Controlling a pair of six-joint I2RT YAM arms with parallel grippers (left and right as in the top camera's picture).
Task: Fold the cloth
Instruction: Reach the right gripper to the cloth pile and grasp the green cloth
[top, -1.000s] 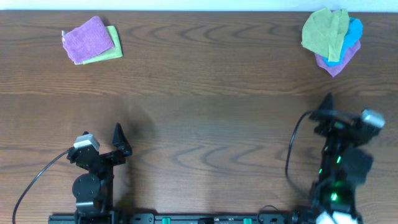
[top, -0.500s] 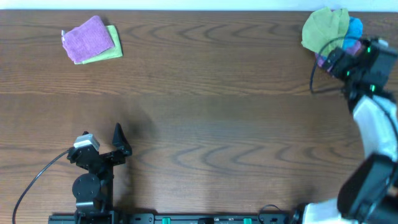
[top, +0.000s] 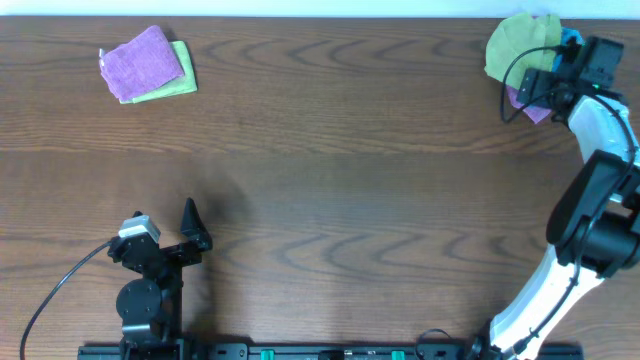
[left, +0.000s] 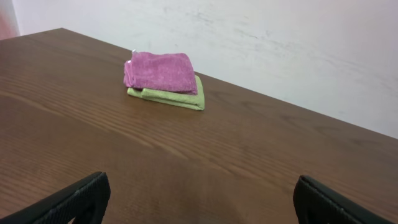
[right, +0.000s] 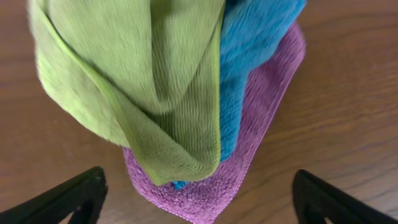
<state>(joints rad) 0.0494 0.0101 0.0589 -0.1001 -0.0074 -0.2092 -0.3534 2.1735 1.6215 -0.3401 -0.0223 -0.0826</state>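
A loose pile of cloths lies at the far right corner: a green cloth (top: 518, 50) on top, a blue cloth (top: 571, 42) under it and a purple cloth (top: 538, 108) at the bottom. In the right wrist view the green cloth (right: 124, 74) drapes over the blue cloth (right: 252, 56) and the purple cloth (right: 249, 155). My right gripper (top: 548, 82) (right: 199, 202) is open and empty, just over the pile's near edge. My left gripper (top: 190, 230) (left: 199, 202) is open and empty near the front left.
A folded purple cloth (top: 142, 62) (left: 161, 65) lies on a folded green cloth (top: 184, 82) (left: 180, 99) at the far left of the brown wooden table (top: 320, 180). A white wall (left: 298, 43) runs behind the table's far edge.
My right arm has swung from the front right out to the far right corner and now sits over the cloth pile. The left arm has not moved.
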